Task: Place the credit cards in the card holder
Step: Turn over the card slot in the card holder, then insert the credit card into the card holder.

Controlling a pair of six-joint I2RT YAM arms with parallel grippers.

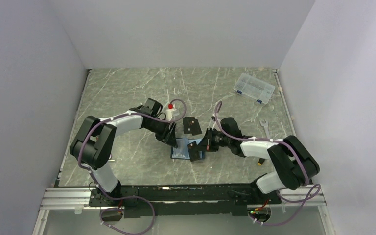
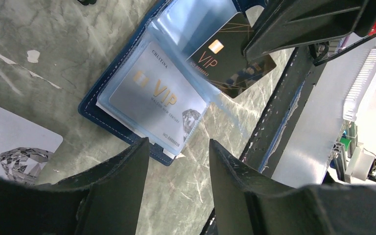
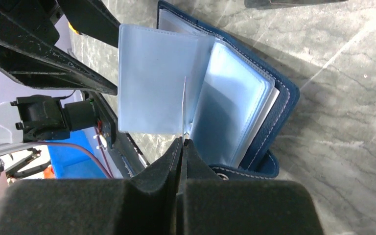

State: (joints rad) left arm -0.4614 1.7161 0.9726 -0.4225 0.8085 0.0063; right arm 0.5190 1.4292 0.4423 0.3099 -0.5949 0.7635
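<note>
Now right fingers [image 3: 159, 169] pinch a dark card [image 2: 225, 63] at the card holder [image 3: 285, 100].

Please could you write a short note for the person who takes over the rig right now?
Left gripper: open, holding nothing, above the card holder.
Right gripper: shut on the dark card, held on edge among the holder's clear sleeves.
The holder lies open on the table.
Done: the silver card sits in a sleeve.
Left: slide the dark card fully in, then load the white card lying beside the holder.
</note>
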